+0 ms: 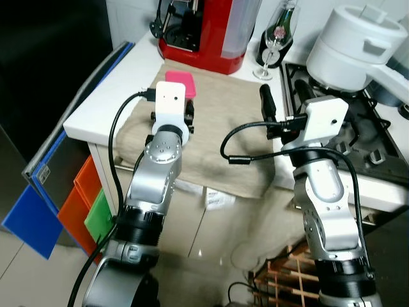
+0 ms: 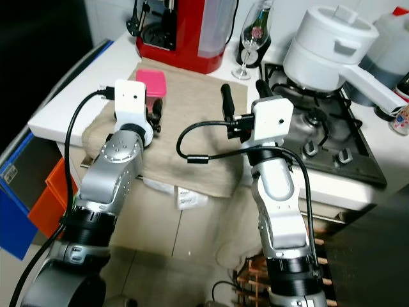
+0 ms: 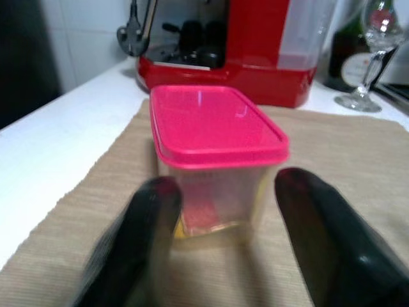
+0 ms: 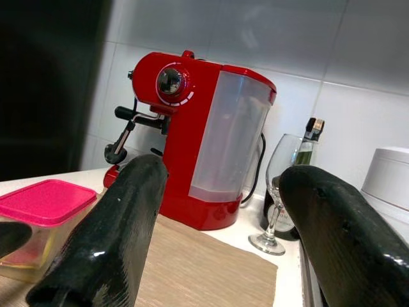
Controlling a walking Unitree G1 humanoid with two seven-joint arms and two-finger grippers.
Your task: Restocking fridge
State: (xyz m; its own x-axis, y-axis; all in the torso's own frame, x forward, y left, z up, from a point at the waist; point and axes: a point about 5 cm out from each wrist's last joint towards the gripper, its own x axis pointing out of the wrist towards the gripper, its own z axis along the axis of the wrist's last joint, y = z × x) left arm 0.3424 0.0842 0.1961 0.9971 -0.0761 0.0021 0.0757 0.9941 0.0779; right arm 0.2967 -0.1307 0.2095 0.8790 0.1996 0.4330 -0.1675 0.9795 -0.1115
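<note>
I judge I'm at the reach-in step: lining my left hand (image 3: 217, 243) up on the tub (image 3: 214, 169) before lifting it off for the fridge. In the left wrist view the two black fingers (image 3: 319, 236) stand wide apart with the tub seen between them, its near wall just beyond the tips; nothing is held. I can't tell for certain whether the tips have reached the side walls yet. In the head views the tub sits upper left of centre, partly hidden behind the left wrist, on the cloth (image 1: 236, 121) covering the worktop (image 1: 108, 96).

My right hand (image 4: 217, 243) is raised mid-frame over the cloth's right edge, its fingers spread wide and empty, pointing toward the coffee machine (image 4: 198, 134) and the wine glass (image 4: 281, 192).

Next, I think the left hand needs to ease forward until the fingers straddle the tub's side walls below the lid, then close gently.

The tub is a rectangular box with rounded corners, clear thin plastic walls and a glossy pink lid (image 3: 211, 125) whose rim overhangs slightly; something red and yellow shows inside. The walls look smooth and probably flex under a hard squeeze. The cloth is a coarse beige weave, likely to slide or bunch if the tub is pushed.
</note>
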